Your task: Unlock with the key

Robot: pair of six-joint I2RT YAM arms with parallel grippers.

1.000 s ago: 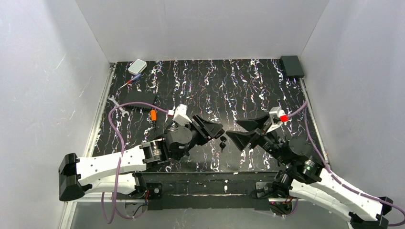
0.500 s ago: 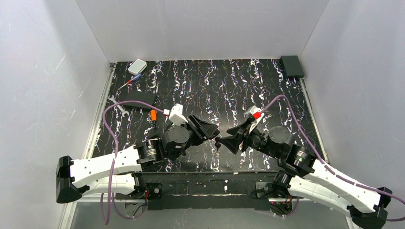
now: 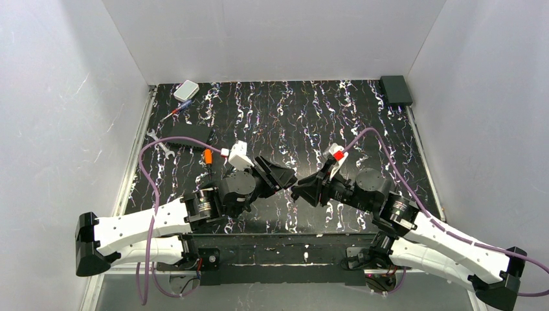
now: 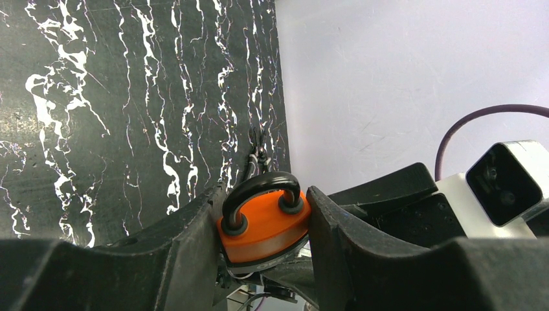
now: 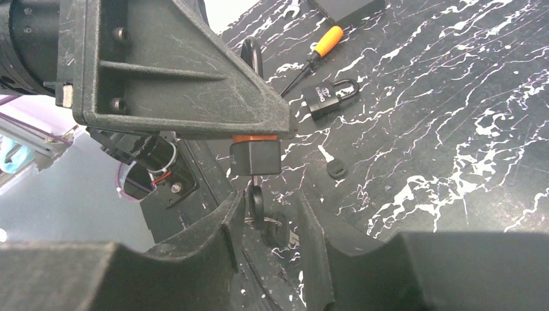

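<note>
Change: since a second ago the right gripper [image 3: 302, 192] has swung in leftward, and its tip now nearly meets the left gripper [image 3: 287, 176], which has barely shifted.
Left grip: clamped on the orange lock [image 4: 262, 225], a finger pressed to each side.
Right grip: fingers spread on either side of the key [image 5: 257, 199], not squeezing it.
Key place: pushed up into the lock's black underside, with its black plastic head hanging between the right fingers and a ring [image 5: 280, 230] of spares dangling below.
Lock shape: blocky orange body with a glossy black curved shackle [image 4: 262, 186].
Fingers: rough matte black plastic.
Table [image 3: 311, 116]: black with white marbled streaks.
Lying there: a dark padlock [image 5: 327, 97] with a loose key [image 5: 333, 168] near it.
</note>
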